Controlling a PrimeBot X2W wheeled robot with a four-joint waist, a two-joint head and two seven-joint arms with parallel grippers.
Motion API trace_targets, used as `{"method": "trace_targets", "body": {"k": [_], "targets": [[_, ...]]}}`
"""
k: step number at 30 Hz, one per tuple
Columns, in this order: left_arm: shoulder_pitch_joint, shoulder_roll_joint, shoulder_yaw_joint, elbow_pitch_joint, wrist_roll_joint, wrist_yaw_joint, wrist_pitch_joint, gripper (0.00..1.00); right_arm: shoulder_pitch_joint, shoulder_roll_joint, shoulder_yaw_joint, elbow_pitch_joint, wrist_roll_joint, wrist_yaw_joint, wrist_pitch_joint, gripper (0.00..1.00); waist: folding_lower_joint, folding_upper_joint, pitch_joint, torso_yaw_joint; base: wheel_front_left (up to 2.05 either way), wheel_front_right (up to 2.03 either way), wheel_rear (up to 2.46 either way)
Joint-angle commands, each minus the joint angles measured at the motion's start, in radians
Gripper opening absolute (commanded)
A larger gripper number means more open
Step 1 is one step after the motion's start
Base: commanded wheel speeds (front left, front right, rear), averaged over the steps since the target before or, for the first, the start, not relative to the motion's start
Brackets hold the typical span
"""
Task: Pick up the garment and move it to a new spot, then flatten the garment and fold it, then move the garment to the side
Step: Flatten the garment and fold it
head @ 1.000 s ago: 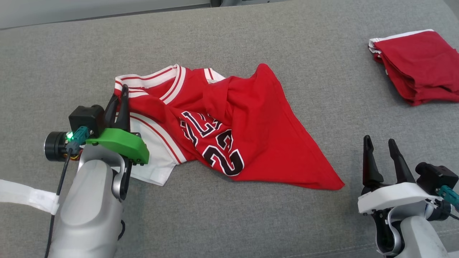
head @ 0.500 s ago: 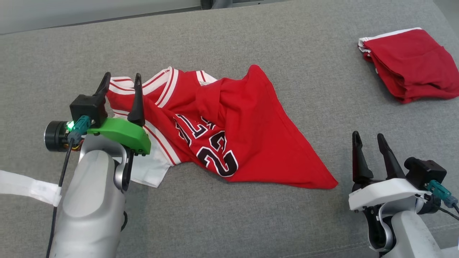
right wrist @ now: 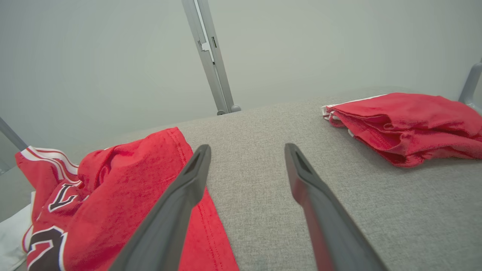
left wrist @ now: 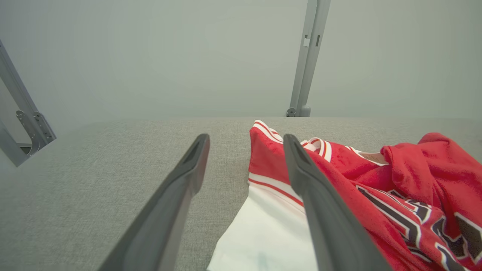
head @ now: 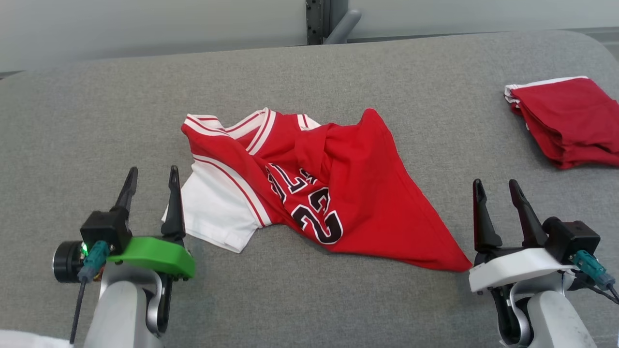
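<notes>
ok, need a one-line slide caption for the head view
Open, empty left claw and right claw flank a crumpled red jersey on the grey cushion; folded red garment at far right.

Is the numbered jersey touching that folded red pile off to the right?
Apart. The head view shows a broad stretch of bare grey surface between the jersey and the folded red pile; the right wrist view shows the same gap.

Red jersey (head: pixel 338 193) with white-striped trim and black numerals on grey cushion (head: pixel 96 121).
</notes>
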Motion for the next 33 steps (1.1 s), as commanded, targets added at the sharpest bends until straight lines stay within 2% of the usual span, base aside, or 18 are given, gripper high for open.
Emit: {"method": "trace_targets", "body": {"k": [1, 5, 15, 26, 33], "targets": [[0.057, -0.004, 0.003, -0.027, 0.003, -0.006, -0.003, 1.00, 0.023, -0.002, 0.016, -0.010, -0.008, -0.001, -0.003, 1.00, 0.0000, 0.0018, -0.046, 0.033, 0.00, 0.00, 0.00], [0.154, -0.011, 0.010, -0.084, 0.002, -0.009, -0.003, 1.00, 0.051, -0.003, 0.038, -0.026, -0.036, -0.001, -0.003, 1.00, 0.0000, 0.0018, -0.082, 0.045, 0.00, 0.00, 0.00], [0.335, -0.029, 0.012, -0.190, -0.049, 0.036, -0.003, 1.00, 0.108, -0.002, 0.080, -0.097, -0.054, -0.001, -0.003, 1.00, 0.0000, 0.0018, -0.135, 0.055, 0.00, 0.00, 0.00], [0.376, -0.031, -0.024, -0.219, -0.086, 0.075, -0.003, 1.00, 0.138, -0.002, 0.089, -0.128, -0.052, -0.001, -0.003, 1.00, 0.0000, 0.0018, -0.159, 0.046, 0.00, 0.00, 0.00], [0.367, -0.031, -0.031, -0.219, -0.080, 0.083, -0.003, 1.00, 0.135, -0.002, 0.088, -0.115, -0.047, -0.001, -0.003, 1.00, 0.0000, 0.0018, -0.164, 0.039, 0.00, 0.00, 0.00]]}}
